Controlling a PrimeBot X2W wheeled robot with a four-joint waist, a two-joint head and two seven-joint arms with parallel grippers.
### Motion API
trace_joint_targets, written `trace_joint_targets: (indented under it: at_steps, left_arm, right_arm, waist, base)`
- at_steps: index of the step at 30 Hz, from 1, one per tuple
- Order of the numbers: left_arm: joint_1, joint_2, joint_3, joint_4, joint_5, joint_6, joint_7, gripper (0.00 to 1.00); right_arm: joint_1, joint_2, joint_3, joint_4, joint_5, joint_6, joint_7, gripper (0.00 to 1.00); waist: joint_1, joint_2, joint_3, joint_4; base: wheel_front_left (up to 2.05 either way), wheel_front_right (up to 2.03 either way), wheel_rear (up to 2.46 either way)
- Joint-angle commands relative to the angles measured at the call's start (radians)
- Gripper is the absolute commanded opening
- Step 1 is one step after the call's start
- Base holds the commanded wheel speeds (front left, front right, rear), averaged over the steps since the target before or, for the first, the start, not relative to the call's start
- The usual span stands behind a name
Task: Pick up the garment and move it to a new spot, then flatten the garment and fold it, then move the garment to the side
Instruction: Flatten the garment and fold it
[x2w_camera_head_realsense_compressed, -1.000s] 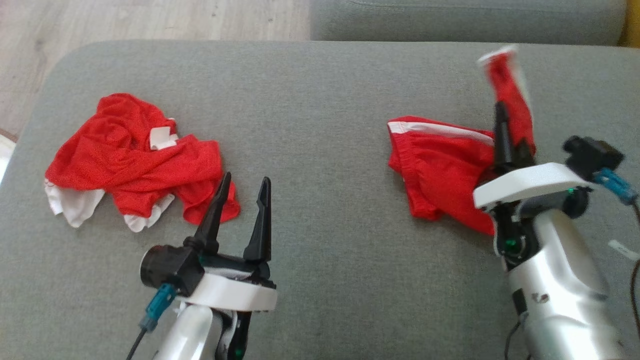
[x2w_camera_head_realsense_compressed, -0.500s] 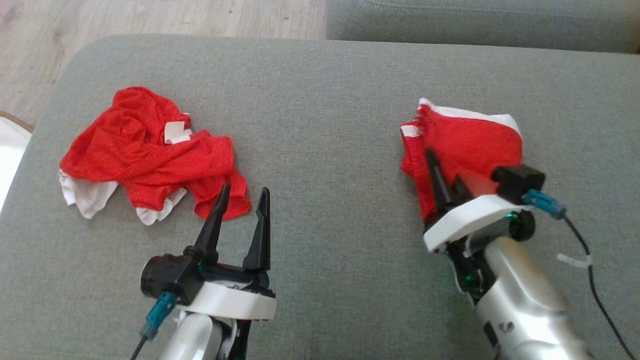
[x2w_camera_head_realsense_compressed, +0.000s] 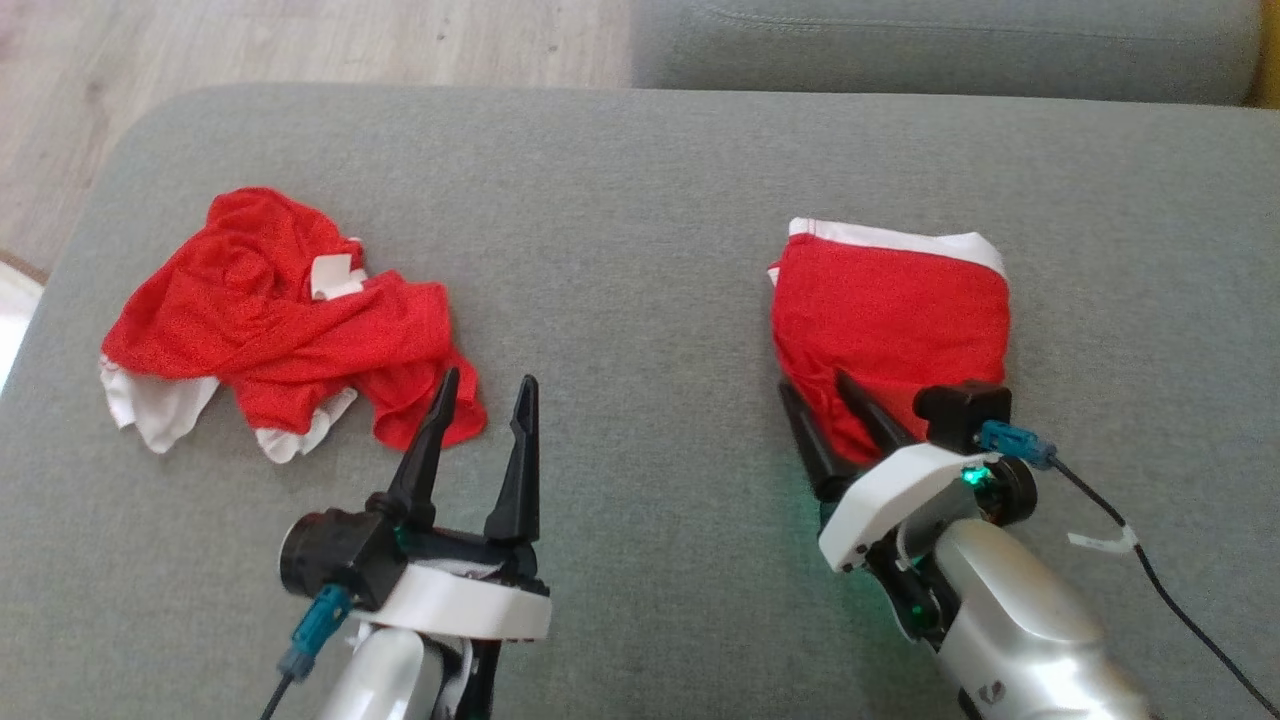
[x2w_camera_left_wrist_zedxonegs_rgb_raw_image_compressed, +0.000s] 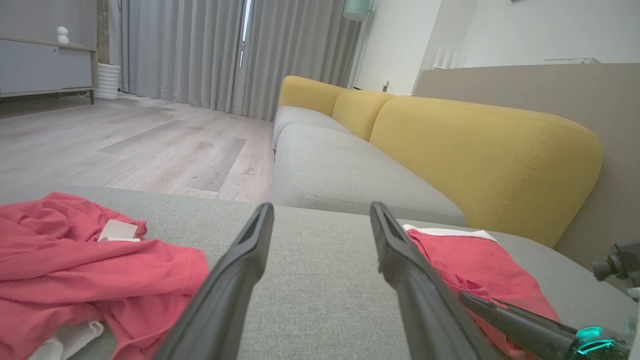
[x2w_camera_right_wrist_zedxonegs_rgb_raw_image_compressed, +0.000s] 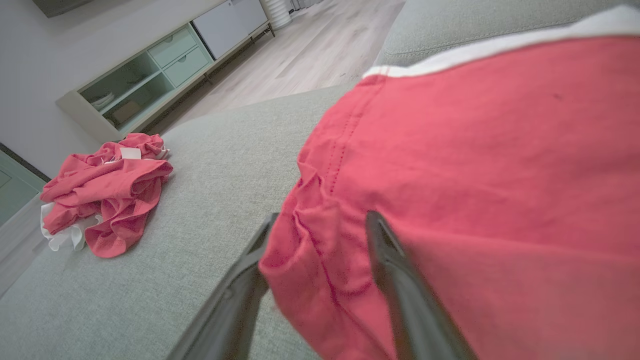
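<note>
While right gripper (x2w_camera_head_realsense_compressed: 815, 385) straddles the garment's edge, left gripper (x2w_camera_head_realsense_compressed: 489, 378) sits idle

Position: folded red garment (x2w_camera_head_realsense_compressed: 890, 310) lies flat on the grey sofa cushion (x2w_camera_head_realsense_compressed: 640, 180), robot's right side, white band at the far edge. Right fingers apart, the cloth's near corner bunched between them. Left fingers spread wide, holding nothing, tips just beside a crumpled red garment (x2w_camera_head_realsense_compressed: 280, 320), well apart from the folded one.
</note>
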Motion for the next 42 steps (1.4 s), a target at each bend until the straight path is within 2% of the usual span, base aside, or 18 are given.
trace_joint_targets:
  at_steps: [1,5,8,10,11,16,20,23,29,36,37,38,42]
  left_arm:
    - [-0.015,0.002,0.039,-0.03,-0.005,0.004,-0.005,1.0]
    - [-0.012,0.002,0.052,-0.033,0.002,0.001,-0.005,1.0]
    - [-0.014,0.002,0.055,-0.039,0.017,-0.01,-0.005,1.0]
    - [-0.016,0.002,0.064,-0.049,0.028,-0.014,-0.005,1.0]
    - [-0.018,0.002,0.075,-0.058,0.031,-0.013,-0.005,1.0]
    - [-0.035,0.002,0.091,-0.083,0.054,-0.019,-0.005,1.0]
    - [-0.048,0.002,0.099,-0.096,0.059,-0.022,-0.005,1.0]
    - [-0.053,0.002,0.098,-0.102,0.058,-0.025,-0.005,1.0]
    - [-0.055,0.002,0.091,-0.103,0.058,-0.031,-0.005,1.0]
    - [-0.075,0.002,0.074,-0.114,0.054,-0.037,-0.005,1.0]
    - [-0.082,0.002,0.068,-0.115,0.053,-0.038,-0.005,1.0]
    - [-0.088,0.002,0.062,-0.114,0.053,-0.039,-0.005,1.0]
    - [-0.112,0.002,0.045,-0.111,0.044,-0.037,-0.005,1.0]
  right_arm:
    - [-0.04,0.009,0.027,-0.016,0.0,0.002,-0.016,1.0]
    - [-0.044,-0.001,0.04,-0.03,-0.007,0.002,-0.037,1.0]
    - [-0.05,-0.032,0.021,-0.043,-0.053,0.002,-0.06,1.0]
    - [-0.044,-0.047,-0.054,-0.058,-0.092,0.002,-0.076,1.0]
    - [-0.027,-0.049,-0.13,-0.093,-0.127,0.002,-0.082,1.0]
    - [0.045,-0.039,-0.329,-0.253,-0.242,0.002,-0.084,1.0]
    - [0.118,-0.017,-0.449,-0.396,-0.366,0.002,-0.084,1.0]
    - [0.174,0.005,-0.502,-0.472,-0.437,0.002,-0.084,1.0]
    - [0.247,0.024,-0.527,-0.545,-0.491,0.002,-0.084,1.0]
    - [0.224,0.026,-0.522,-0.57,-0.478,0.002,-0.084,1.0]
    - [0.213,0.026,-0.521,-0.567,-0.479,0.002,-0.084,0.35]
    - [0.199,0.026,-0.518,-0.565,-0.481,0.002,-0.084,0.0]
    - [0.133,0.026,-0.49,-0.51,-0.517,0.002,-0.084,0.0]
  waist:
    - [-0.0001,-0.0001,-0.008,-0.015]
    - [-0.0001,-0.0001,-0.021,-0.047]
    - [-0.0001,-0.0001,-0.029,-0.066]
    - [-0.0001,-0.0001,-0.036,-0.086]
    - [-0.0001,-0.0001,-0.039,-0.107]
    - [-0.0001,-0.0001,-0.037,-0.158]
    - [-0.0001,-0.0001,-0.034,-0.187]
    - [-0.0001,-0.0001,-0.03,-0.201]
    - [-0.0001,-0.0001,-0.014,-0.215]
    - [-0.0001,-0.0001,0.041,-0.186]
    - [-0.0001,-0.0001,0.054,-0.176]
    - [-0.0001,-0.0001,0.067,-0.165]
    - [-0.0001,-0.0001,0.118,-0.118]
  base:
    - [0.0,0.0,0.0]
    - [0.0,0.0,0.0]
    - [0.0,0.0,0.0]
    - [0.0,0.0,0.0]
    - [0.0,0.0,0.0]
    - [0.0,0.0,0.0]
    - [0.0,0.0,0.0]
    - [0.0,0.0,0.0]
    - [0.0,0.0,0.0]
    - [0.0,0.0,0.0]
    - [0.0,0.0,0.0]
    - [0.0,0.0,0.0]
    - [0.0,0.0,0.0]
